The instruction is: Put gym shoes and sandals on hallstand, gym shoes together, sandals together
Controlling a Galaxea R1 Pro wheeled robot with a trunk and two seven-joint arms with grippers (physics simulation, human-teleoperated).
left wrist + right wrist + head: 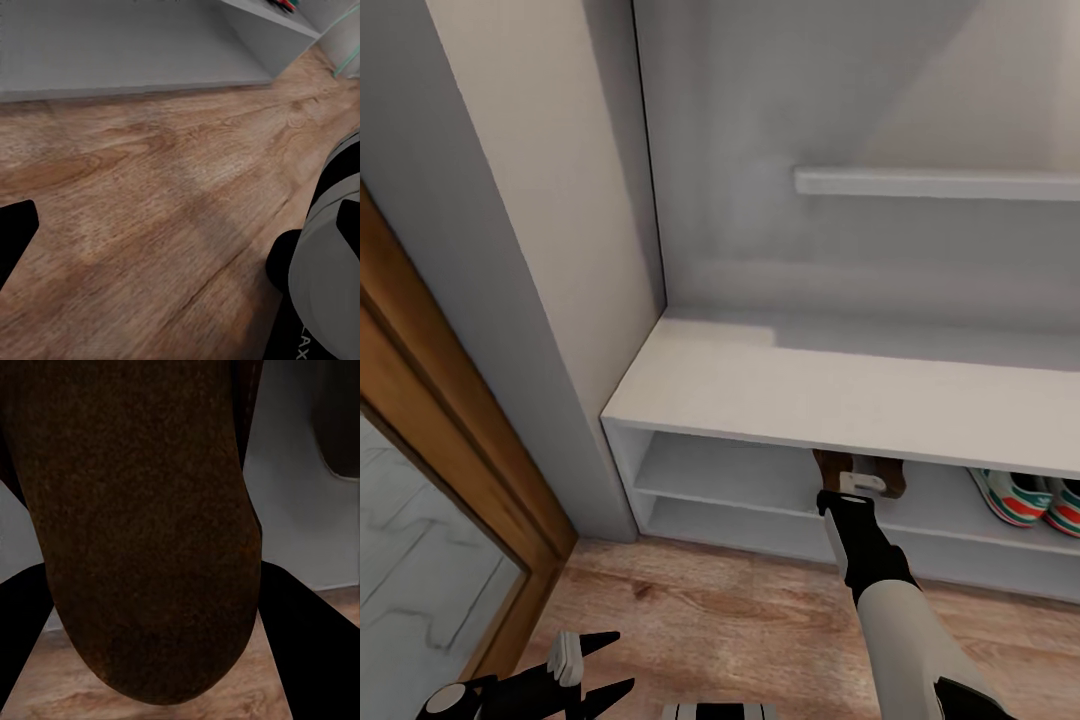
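Inside the hallstand (pixel 760 395), right gripper (pixel 860 487) clamps a sandal (pixel 142 525); left gripper (pixel 595 665) gapes.

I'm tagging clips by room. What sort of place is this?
Likely a home entry corridor: a grey shoe rack with gym shoes on its shelf, a wood-plank floor, and a wooden door frame.

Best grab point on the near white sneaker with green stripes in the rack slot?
Probably the white sneaker with green stripes at its front-facing end, tool coming level from the open front of the pale grey shoe rack: the bench top blocks any approach from above.
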